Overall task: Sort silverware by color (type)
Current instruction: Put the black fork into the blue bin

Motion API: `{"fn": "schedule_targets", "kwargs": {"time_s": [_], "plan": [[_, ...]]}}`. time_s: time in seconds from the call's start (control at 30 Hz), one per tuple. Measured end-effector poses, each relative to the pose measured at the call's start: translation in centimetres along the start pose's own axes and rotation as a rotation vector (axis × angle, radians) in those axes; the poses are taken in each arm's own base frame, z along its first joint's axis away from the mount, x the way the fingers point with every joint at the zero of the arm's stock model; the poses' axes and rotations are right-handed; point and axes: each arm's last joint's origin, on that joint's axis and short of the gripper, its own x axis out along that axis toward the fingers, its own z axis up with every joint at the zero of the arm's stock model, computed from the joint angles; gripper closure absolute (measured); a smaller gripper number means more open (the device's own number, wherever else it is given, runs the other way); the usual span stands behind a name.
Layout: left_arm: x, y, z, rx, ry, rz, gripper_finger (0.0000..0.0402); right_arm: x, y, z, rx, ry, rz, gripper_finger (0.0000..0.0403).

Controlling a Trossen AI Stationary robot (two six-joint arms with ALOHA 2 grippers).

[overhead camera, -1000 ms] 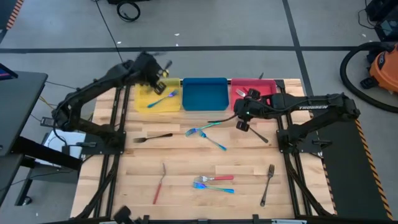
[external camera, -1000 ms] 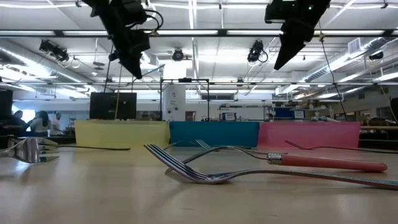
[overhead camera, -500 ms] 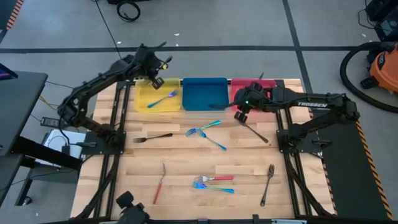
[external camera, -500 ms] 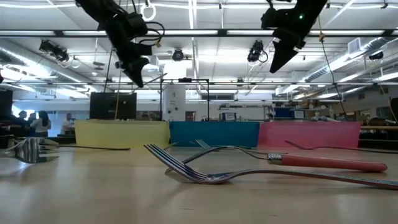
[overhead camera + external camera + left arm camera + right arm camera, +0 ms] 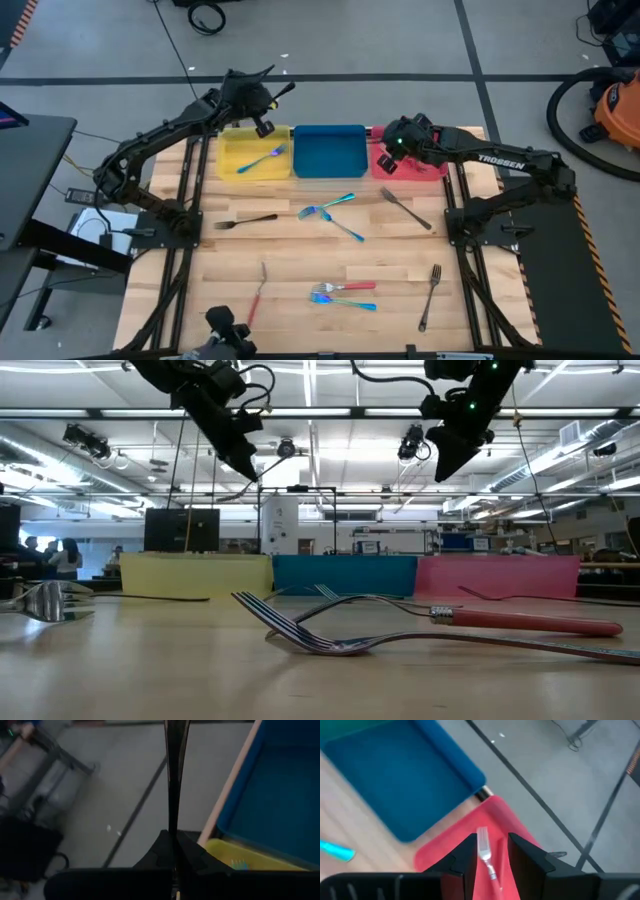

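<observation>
My left gripper hangs high over the yellow tray's far edge, shut on a thin dark grey utensil that shows edge-on. My right gripper hovers open above the red tray, touching nothing. A silver-headed fork lies flat in that tray, showing between its fingers. A blue fork lies in the yellow tray. Teal and blue pieces, dark forks and red pieces lie flat on the table. My left gripper pinches the dark grey utensil between its two shut fingers. The utensil's long free part sticks out past the fingertips, along the fingers, toward the floor beyond the table's far edge. It is lifted clear of the table; which end is held is hidden by the fingers.
The blue tray stands between the yellow and red trays along the far edge. In the low view both grippers hang well above the trays. Bare wood lies at the table's left and right near corners.
My right gripper has moved from beside the dark fork on the table toward the far edge and now stands over the red tray. My left gripper has shifted a little toward the far right and turned, so the utensil now points out past the far edge.
</observation>
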Motion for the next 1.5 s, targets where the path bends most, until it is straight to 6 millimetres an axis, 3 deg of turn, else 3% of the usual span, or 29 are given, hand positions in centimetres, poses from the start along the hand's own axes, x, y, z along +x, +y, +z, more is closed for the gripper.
{"fn": "schedule_targets", "kwargs": {"time_s": [0.27, 0.57, 1.13, 1.5], "plan": [[-0.1, 0.8, 1.1, 0.033, -0.118, 0.076, 0.0397, 1.1, -2.2, 0.9, 0.034, -0.052, -0.065, 0.0286], [-0.2, 0.8, 1.9, 0.057, -0.281, -0.051, 0.0397, 1.8, -4.0, 1.7, 0.060, -0.121, -0.056, 0.0286], [-0.4, 0.4, 2.4, -0.006, -0.398, -0.211, 0.0397, 2.0, -4.2, 1.7, -0.003, -0.122, -0.007, 0.0286], [3.8, -0.9, 4.0, -0.028, -0.402, -0.300, 0.0397, 2.1, -4.8, 1.9, -0.011, -0.142, -0.028, 0.0286]]}}
